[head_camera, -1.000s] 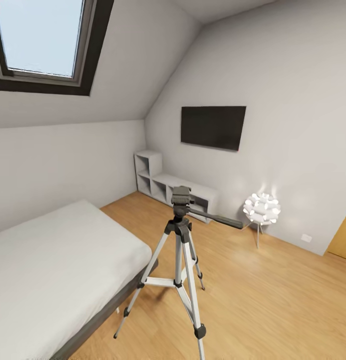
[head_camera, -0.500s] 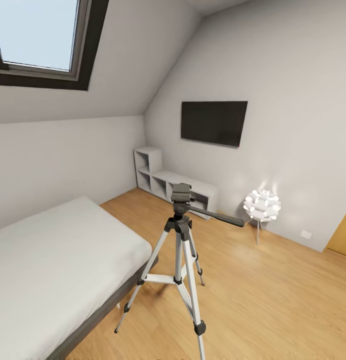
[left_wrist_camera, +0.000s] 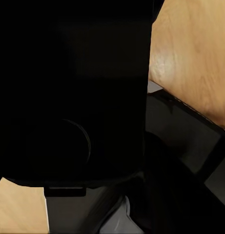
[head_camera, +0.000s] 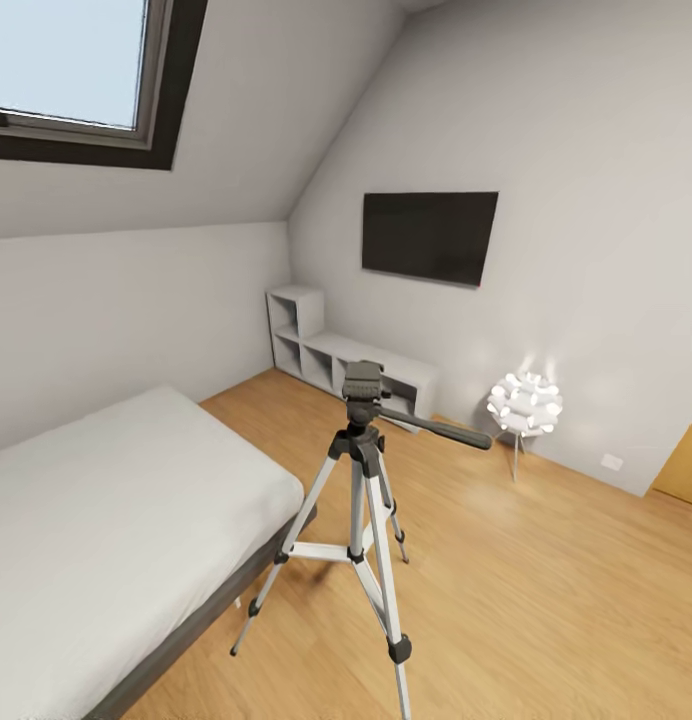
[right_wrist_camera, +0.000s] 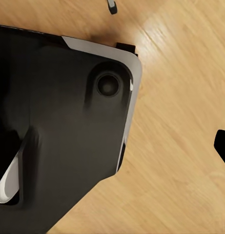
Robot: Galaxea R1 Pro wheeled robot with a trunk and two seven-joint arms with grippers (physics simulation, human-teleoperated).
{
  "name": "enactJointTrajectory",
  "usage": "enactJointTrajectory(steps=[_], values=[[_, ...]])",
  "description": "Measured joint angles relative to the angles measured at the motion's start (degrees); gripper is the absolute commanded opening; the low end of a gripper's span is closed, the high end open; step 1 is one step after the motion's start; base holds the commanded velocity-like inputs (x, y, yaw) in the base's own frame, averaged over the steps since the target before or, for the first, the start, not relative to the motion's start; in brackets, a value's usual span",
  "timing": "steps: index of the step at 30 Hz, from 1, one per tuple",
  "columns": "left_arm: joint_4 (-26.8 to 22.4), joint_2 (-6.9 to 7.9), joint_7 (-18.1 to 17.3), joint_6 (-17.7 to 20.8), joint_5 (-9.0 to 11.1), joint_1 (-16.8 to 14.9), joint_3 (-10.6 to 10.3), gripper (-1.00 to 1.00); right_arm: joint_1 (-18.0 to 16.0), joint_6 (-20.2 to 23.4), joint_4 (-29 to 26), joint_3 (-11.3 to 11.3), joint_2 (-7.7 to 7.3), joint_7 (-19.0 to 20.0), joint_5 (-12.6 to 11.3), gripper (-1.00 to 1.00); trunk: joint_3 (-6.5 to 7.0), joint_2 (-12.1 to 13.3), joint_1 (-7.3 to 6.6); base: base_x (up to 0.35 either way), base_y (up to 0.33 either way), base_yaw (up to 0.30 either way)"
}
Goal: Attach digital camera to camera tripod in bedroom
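Observation:
The camera tripod stands on the plank floor of the bedroom, just right of the bed's foot corner. Its three silver legs are spread, and its black head carries nothing on top. The long pan handle points right. In the left wrist view a big black block with a faint round ring, the digital camera, sits right against the lens, and my left gripper's fingers are lost in its darkness. In the right wrist view one dark fingertip of my right gripper shows at the picture's edge, with nothing held.
The grey bed with its white mattress lies at the left. A black TV hangs over low grey shelves. A lit white lamp stands at the right. My own dark base is over bare wood floor.
The whole head picture has shifted: the skylight slid up and left and the room looks slightly nearer, so the camera moved. The tripod stands as before.

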Motion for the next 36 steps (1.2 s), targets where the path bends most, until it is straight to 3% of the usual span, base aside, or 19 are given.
enactJointTrajectory(steps=[36], values=[[0.0,0.0,0.02,0.01,0.0,-0.04,-0.01,-1.0,0.0,-0.22,-0.01,-0.06,0.03,-0.58,0.09,1.0,-3.36,-0.01,0.0,0.0,0.0,0.0]])
